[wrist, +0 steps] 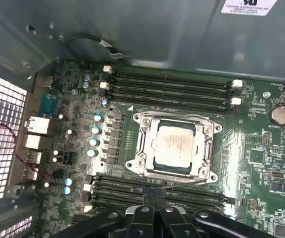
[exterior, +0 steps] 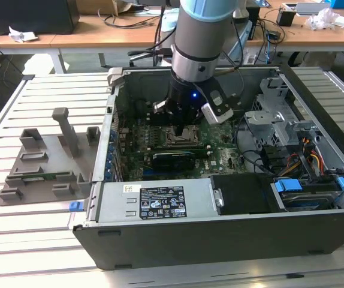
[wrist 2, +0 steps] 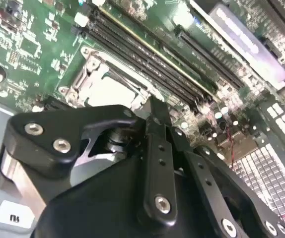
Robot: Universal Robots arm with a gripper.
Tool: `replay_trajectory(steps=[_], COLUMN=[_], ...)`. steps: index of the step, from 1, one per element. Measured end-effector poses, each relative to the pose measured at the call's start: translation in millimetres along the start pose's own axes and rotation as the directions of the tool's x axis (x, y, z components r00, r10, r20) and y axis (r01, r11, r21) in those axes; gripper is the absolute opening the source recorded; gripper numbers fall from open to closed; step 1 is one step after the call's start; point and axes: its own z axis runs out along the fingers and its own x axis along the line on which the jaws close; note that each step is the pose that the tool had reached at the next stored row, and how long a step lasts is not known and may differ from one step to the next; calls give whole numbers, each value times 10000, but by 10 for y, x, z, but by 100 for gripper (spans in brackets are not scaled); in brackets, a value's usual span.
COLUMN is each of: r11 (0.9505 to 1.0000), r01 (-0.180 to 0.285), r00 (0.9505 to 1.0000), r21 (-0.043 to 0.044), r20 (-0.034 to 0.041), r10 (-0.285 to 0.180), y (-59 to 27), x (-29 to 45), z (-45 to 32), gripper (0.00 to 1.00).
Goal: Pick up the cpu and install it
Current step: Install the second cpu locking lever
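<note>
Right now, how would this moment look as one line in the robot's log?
cpu: seated in socket frame on motherboard | gripper: empty, just above board beside socket | computer case: open

A slatted white table point(exterior: 46, 240) carries the open computer case point(exterior: 220, 240) and a grey fixture point(exterior: 46, 162).
</note>
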Motion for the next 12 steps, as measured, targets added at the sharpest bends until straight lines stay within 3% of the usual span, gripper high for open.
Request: replay_trajectory(steps=[3,9,12], r11=[10000,10000,10000], r01=[-20,-28,-29], r00=[10000,10000,10000], r21=[-11,-14,-14], r20=[-74,-87,-88], r10=[19,28,29], y=[-4,-27,-34], x=[-16,-14,34], z=[130,319,439], gripper=[11,11,11])
